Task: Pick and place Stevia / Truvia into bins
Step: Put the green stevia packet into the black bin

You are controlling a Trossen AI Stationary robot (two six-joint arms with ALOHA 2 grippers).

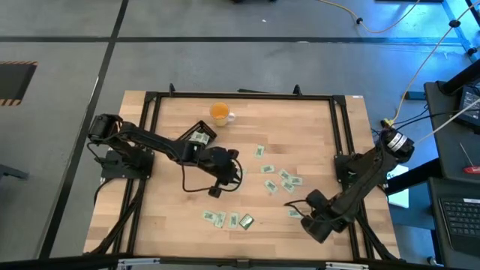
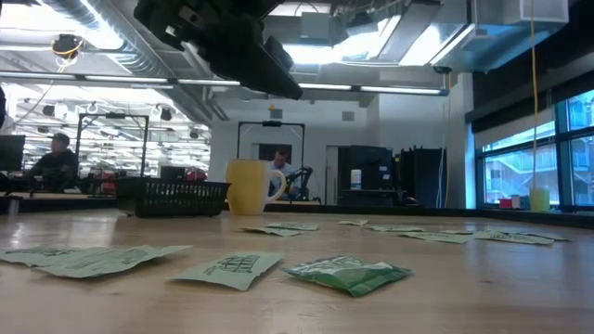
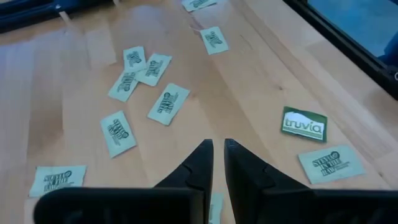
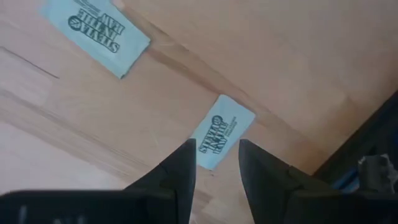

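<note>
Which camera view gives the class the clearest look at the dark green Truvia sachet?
The left wrist view: the dark green Truvia sachet lies flat on the table, its white lettering readable. The low view shows it edge-on and crumpled at the front. The high view shows only a tiny green speck near the table's front edge. The right wrist view does not show it.

Low view: a dark arm section [image 2: 223, 42] hangs overhead at upper left. Pale sachets [image 2: 227, 269] lie flat across the wooden table [image 2: 483, 288]; one darker green sachet [image 2: 348, 274] sits just beside them in front. Farther back stand a black tray [image 2: 172, 197] and, beside it, a yellowish cup [image 2: 251, 186]. Seated persons are visible in the room behind
</note>
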